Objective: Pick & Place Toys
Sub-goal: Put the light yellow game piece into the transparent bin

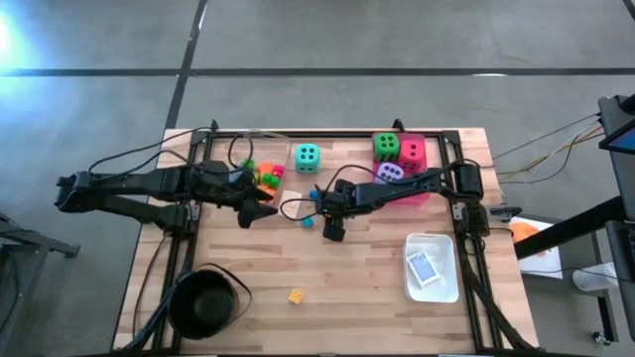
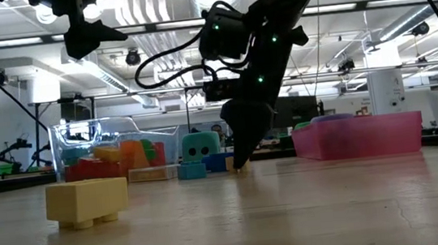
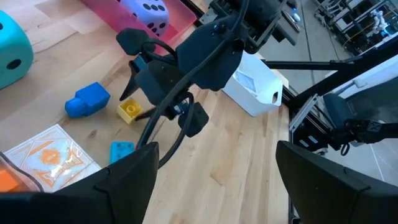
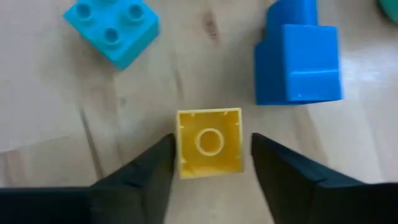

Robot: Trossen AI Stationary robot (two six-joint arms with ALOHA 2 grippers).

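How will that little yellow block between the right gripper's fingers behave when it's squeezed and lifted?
The yellow block looks like hard, hollow plastic, so probably stiff and light. Its flat sides face the right gripper fingers, so it likely won't roll, though smooth plastic could slip.

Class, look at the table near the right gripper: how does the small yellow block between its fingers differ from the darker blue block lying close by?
Colour: the yellow block is yellow, the blue block a deep blue.
Shape: the yellow block looks square, showing its hollow underside with a ring; the blue block is longer and stepped.
Place: the yellow block sits between the fingers of the right gripper; the blue block lies free beside it.
Both are small plastic blocks resting on the wooden table.
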